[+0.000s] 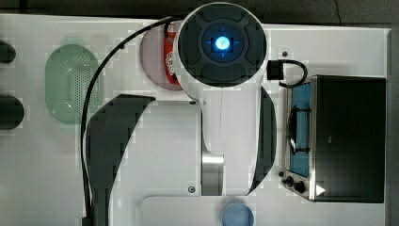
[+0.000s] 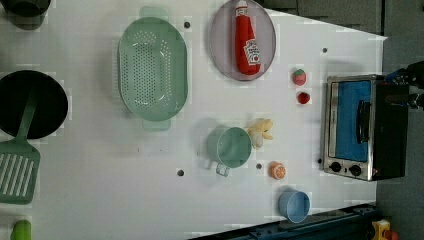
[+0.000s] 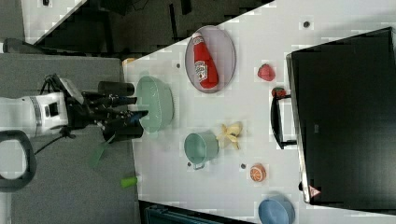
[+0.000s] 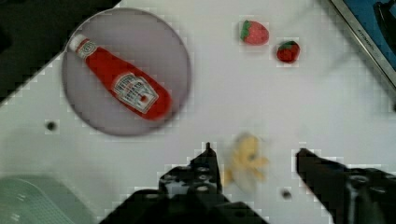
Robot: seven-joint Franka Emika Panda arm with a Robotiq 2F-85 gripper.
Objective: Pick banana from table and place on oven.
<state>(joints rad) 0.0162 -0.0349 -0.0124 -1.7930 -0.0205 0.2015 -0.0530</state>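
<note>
The pale yellow banana (image 2: 261, 131) lies on the white table (image 2: 100, 200) with its peel flaps splayed, right beside a teal cup (image 2: 230, 147). It also appears in the right view as the banana (image 3: 231, 134) and in the wrist view as the banana (image 4: 245, 162). My gripper (image 4: 255, 150) is open, and the banana shows below the gap between its two black fingers. In the right view the gripper (image 3: 140, 106) hangs well above the table with nothing held. The oven (image 2: 362, 127) stands at the left view's right edge, its black top (image 3: 345, 116) bare.
Two strawberries (image 2: 299, 77) and an orange slice (image 2: 277, 170) lie between the banana and the oven. A plate with a ketchup bottle (image 2: 247, 40), a green colander (image 2: 152, 69), a blue bowl (image 2: 294, 205), a black pan (image 2: 30, 104) and a spatula (image 2: 17, 170) also sit on the table.
</note>
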